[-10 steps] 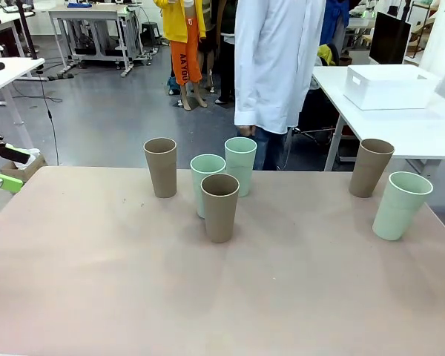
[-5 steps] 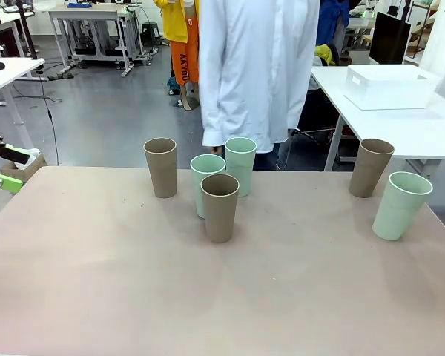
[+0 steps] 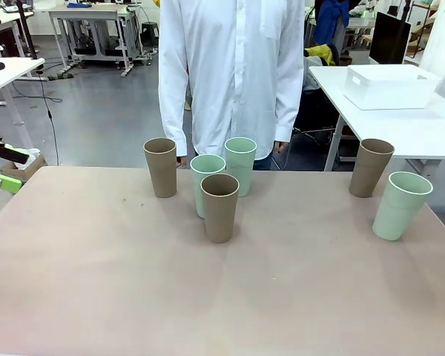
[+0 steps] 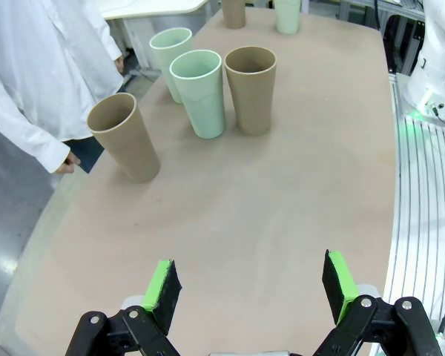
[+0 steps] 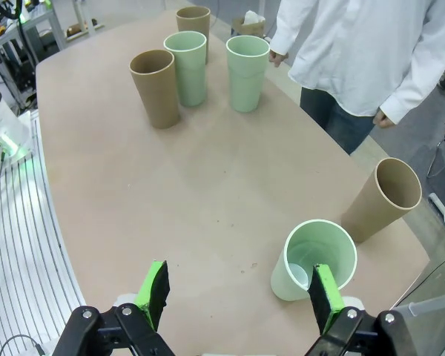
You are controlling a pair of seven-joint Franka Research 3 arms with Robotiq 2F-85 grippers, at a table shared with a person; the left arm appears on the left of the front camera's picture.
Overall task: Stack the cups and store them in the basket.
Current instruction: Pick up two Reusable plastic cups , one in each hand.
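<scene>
The left jaws and the right jaws both hang spread wide and empty at the left and right ends of the matte pinkish-brown table [image 3: 96, 282], black pads [image 4: 163, 285] facing each other with nothing between them. No cup is stacked yet, so this looks like the first pick.

Closest to the right jaws stands a tall pale mint tapered tumbler [image 5: 314, 259], upright, with a tan-brown tumbler [image 5: 382, 199] just beside it. That is the natural opening pair, I'd say. Come straight down, one finger inside the rim and one outside, pinch the wall gently and lift clear before travelling. Cups this tall would likely tip at a sideways nudge. Then centre it over the partner's mouth and lower it, don't drop it.

Further out is the centre cluster: a front tan tumbler [image 3: 220, 207], a mint tumbler right behind it [image 3: 205, 178], a second mint tumbler [image 3: 240, 165], and a left tan tumbler [image 3: 161, 167]. It is tight, so work from the outside in.

Beyond them a person in a white shirt [image 3: 230, 74] stands at the far edge. The large white rectangular plastic basket [image 3: 389, 87] sits on a separate white side table [image 3: 430, 133], well apart from every cup.
</scene>
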